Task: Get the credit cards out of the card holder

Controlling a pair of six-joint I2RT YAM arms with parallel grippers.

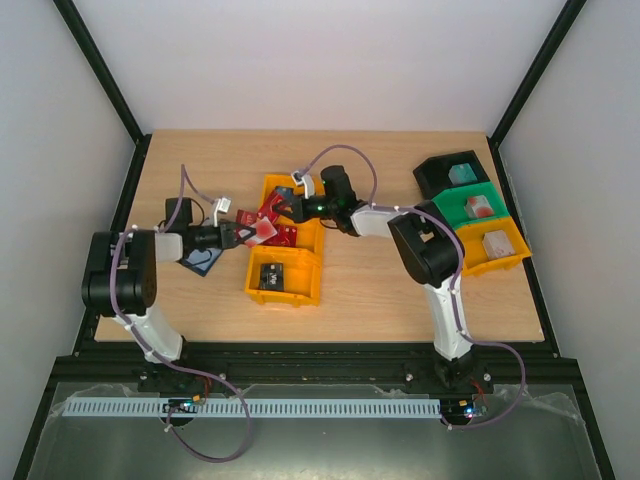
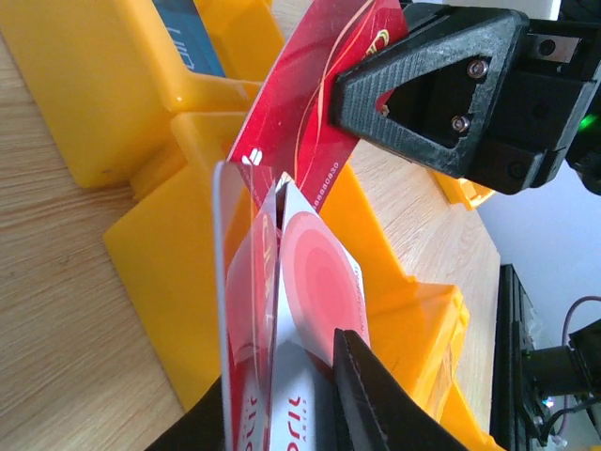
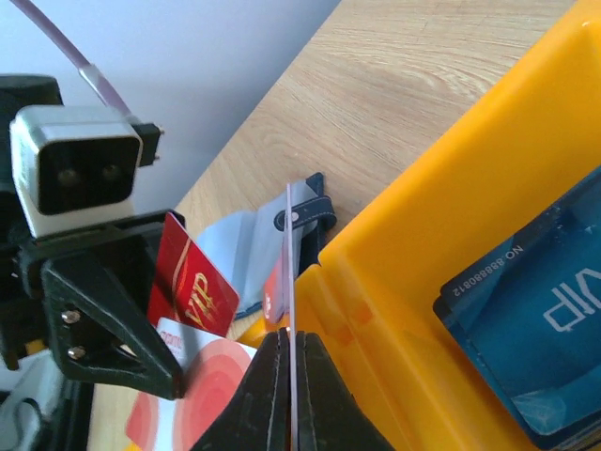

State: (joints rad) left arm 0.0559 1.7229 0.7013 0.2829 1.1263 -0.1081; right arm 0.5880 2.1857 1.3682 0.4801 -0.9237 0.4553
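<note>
Left gripper (image 1: 241, 235): jaws clamped on fanned red-and-white plastic credit cards (image 2: 315, 282), raised over the yellow plastic three-compartment bin (image 1: 284, 297).
Right gripper (image 1: 286, 207): closed on one red plastic card (image 2: 300, 113), just beside that fan.
Dark navy folding card holder (image 1: 203, 262): open on the wooden table (image 1: 400, 300), by the left wrist.
Blue plastic card (image 3: 535, 348): flat in the bin.

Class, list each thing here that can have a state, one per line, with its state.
card holder: open, lying on the table
left gripper: shut on pink and red cards, held off the table
right gripper: shut on one red card
blue card: flat in the yellow bin
dark card: flat in the bin's near compartment
</note>
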